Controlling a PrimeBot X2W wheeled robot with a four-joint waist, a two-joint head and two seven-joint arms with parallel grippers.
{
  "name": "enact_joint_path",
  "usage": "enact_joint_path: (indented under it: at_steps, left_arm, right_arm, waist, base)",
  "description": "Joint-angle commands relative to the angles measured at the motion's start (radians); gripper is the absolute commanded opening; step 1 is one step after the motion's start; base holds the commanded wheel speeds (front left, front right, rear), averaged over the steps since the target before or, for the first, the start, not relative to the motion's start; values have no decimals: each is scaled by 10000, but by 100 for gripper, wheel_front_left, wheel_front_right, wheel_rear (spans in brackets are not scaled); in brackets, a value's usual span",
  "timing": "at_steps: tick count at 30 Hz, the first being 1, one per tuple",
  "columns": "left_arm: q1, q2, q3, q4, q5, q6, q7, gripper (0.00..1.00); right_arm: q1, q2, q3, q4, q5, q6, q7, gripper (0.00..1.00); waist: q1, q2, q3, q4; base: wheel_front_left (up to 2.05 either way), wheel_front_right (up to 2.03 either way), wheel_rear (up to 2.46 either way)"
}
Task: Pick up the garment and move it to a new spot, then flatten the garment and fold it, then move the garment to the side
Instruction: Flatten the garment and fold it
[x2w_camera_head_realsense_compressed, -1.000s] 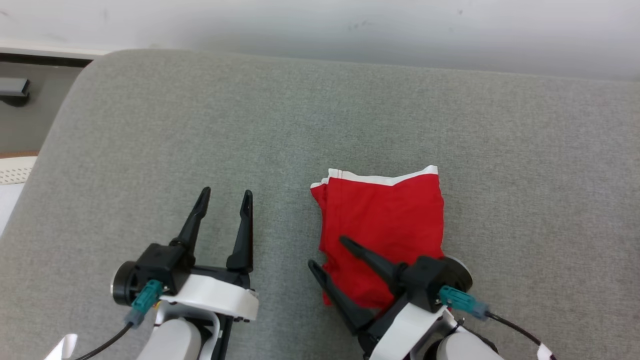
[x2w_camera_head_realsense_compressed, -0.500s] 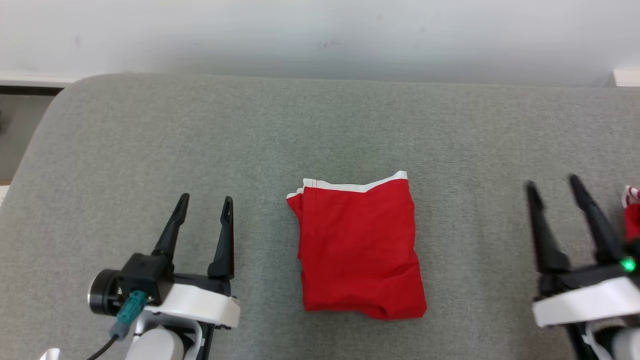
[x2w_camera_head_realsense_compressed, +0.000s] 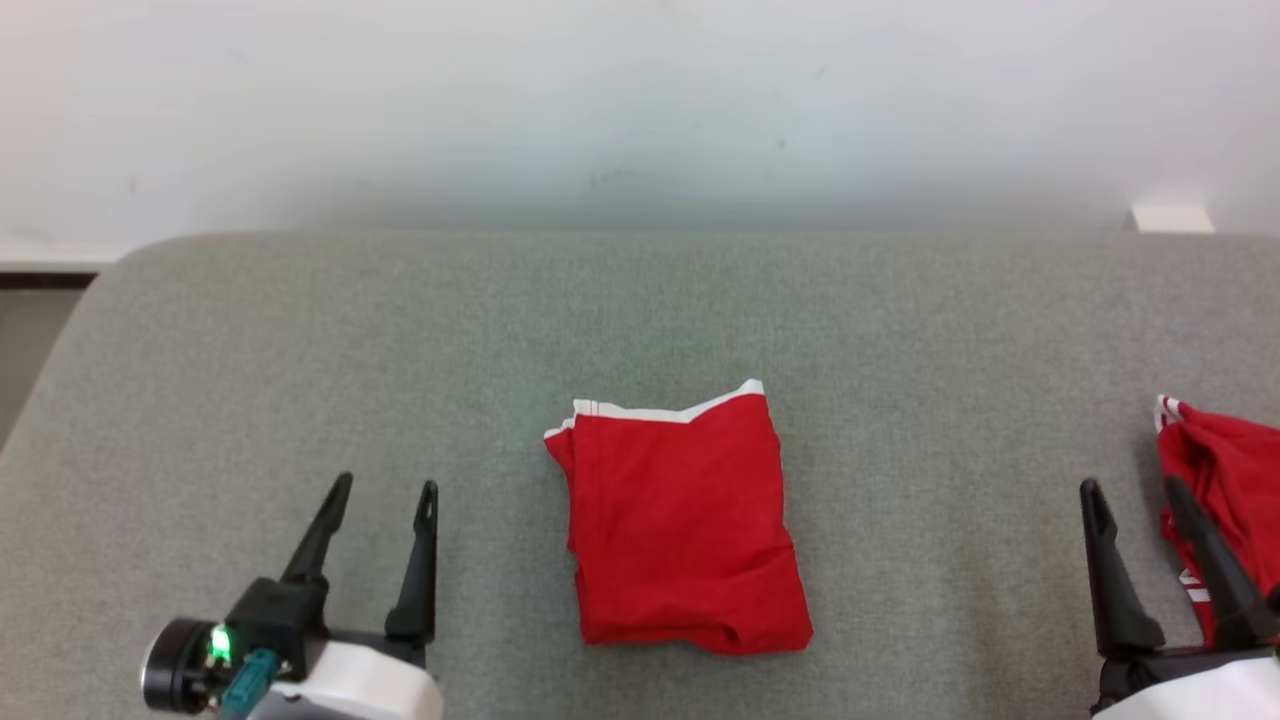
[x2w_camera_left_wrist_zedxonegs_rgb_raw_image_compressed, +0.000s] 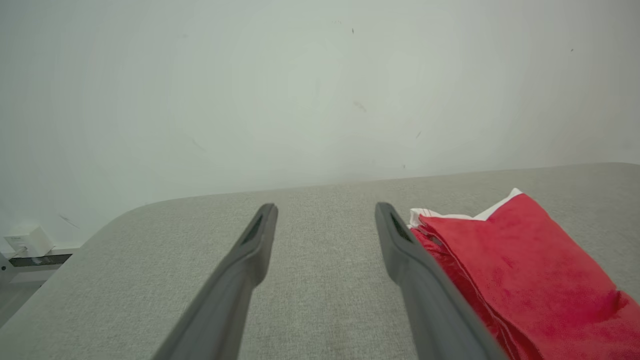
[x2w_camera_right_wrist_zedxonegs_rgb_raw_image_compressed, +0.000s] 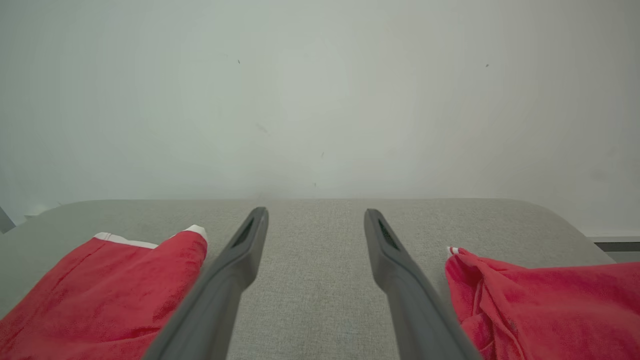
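Garment (x2w_camera_head_realsense_compressed: 685, 525): folded red square, white band toward 12 o'clock, lying flat mid-way across your grey surface (x2w_camera_head_realsense_compressed: 300, 350).
Left pincer (x2w_camera_head_realsense_compressed: 385, 487): at the garment's 9 o'clock, fingers spread wide, nothing held.
Right pincer (x2w_camera_head_realsense_compressed: 1132, 487): at its 3 o'clock, spread wide, empty.
Crumpled red cloth (x2w_camera_head_realsense_compressed: 1225, 470): just beside your right pincer, at 3 o'clock.
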Motion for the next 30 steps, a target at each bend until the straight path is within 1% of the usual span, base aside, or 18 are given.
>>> enact_joint_path:
  at_steps: [1,7,10,17,30]
  left_arm:
    - [310,125,3,-46,66,41,69,100]
    - [986,240,17,-73,-124,130,282,100]
    - [1182,277,27,-131,-203,184,296,100]
    - [1329,295,-12,-122,-275,229,312,100]
    - [1183,309,-79,-43,-369,248,255,100]
  right_arm:
    - [294,36,-18,-68,58,-24,134,100]
    - [944,146,43,-132,180,-24,522,100]
    - [1186,190,16,-253,193,-24,631,100]
    - [1448,242,-84,-407,226,-24,766,100]
    - [1448,264,-83,-504,167,-24,871,100]
  waist:
    - [1,0,-413,-47]
    - [1,0,-1111,-67]
    - [1,0,-1249,-54]
    - [1,0,-1369,-22]
    - [1,0,-1364,38]
  base:
    - [0,0,0]
    - [0,0,0]
    - [0,0,0]
    - [0,0,0]
    - [0,0,0]
